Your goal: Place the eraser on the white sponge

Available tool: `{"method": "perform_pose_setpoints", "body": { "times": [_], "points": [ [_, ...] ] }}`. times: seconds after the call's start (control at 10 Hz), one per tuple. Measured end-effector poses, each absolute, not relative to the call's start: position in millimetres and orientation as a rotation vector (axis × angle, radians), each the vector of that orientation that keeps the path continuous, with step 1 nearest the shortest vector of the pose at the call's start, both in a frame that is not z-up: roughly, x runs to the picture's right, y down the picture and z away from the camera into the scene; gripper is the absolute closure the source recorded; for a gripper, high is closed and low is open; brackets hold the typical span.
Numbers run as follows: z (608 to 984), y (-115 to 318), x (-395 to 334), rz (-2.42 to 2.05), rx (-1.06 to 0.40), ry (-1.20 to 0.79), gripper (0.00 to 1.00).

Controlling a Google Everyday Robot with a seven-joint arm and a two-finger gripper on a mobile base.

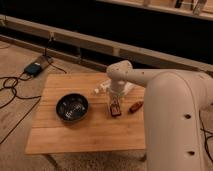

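Bare table under tool (115, 103), grip state unclear; bowl (72, 107) left, reddish-brown oblong (135, 106) right.

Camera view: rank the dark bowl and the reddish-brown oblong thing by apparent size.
1. Dark bowl, clearly larger.
2. Reddish-brown oblong thing.
The pincer sits between them, over bare table.
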State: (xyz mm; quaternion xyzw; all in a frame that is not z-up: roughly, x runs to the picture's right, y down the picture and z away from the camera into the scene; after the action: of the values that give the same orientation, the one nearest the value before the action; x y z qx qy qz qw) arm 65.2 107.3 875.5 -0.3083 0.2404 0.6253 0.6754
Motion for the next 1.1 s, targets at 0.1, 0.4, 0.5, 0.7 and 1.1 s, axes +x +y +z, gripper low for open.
{"method": "perform_pose_setpoints", "body": {
  "times": [0.1,0.4,0.5,0.7,1.1],
  "points": [
    [878.7,107.1,67.0,1.412,-0.694,0.542,0.7],
    [882.7,104.9,68.6,1.421,-0.689,0.535,0.46],
    [882.7,104.9,68.6,1.421,-0.689,0.535,0.46],
    [882.7,104.9,68.5,1.421,-0.689,0.535,0.46],
    [882.7,104.9,68.5,1.421,-0.689,0.535,0.46]
  ]
}}
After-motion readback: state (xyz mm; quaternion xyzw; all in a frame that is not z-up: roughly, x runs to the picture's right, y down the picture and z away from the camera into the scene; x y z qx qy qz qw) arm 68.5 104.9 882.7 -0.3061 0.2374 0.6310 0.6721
